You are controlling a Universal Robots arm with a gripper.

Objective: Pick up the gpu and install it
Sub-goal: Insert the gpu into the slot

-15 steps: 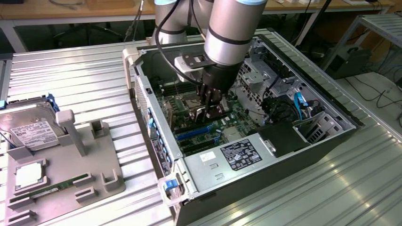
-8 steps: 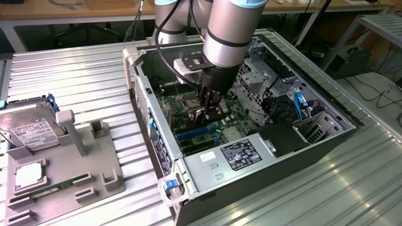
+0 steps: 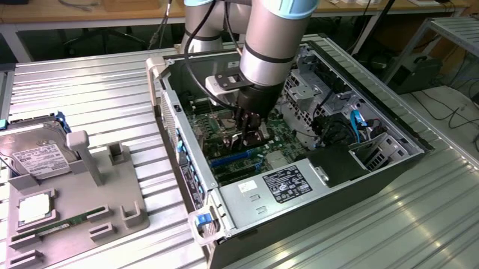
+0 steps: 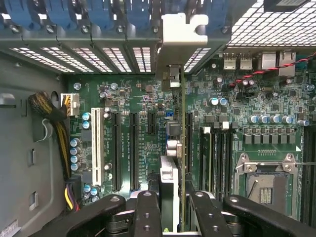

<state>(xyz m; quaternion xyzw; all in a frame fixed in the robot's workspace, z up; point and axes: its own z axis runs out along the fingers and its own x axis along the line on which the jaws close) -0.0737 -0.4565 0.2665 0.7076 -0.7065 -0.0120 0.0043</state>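
The gpu (image 4: 182, 148) appears edge-on in the wrist view as a thin dark card standing upright over the green motherboard (image 4: 148, 98). Its silver bracket (image 4: 181, 34) sits at the case's rear slot panel. The card's edge runs along a long black expansion slot (image 4: 188, 143); I cannot tell whether it is seated in it. My gripper (image 4: 175, 210) is shut on the gpu, with a black finger (image 4: 147, 212) on each side of the card. In the exterior view the gripper (image 3: 248, 133) reaches down inside the open computer case (image 3: 176, 129), low over the motherboard.
A power supply (image 3: 284, 182) and a drive cage (image 3: 314, 89) crowd the case around the arm. The CPU socket (image 4: 266, 185) and a white slot (image 4: 96, 143) flank the card. Outside, a grey fixture (image 3: 82, 207) holds a hard drive (image 3: 37, 156) and a green memory stick (image 3: 64, 225).
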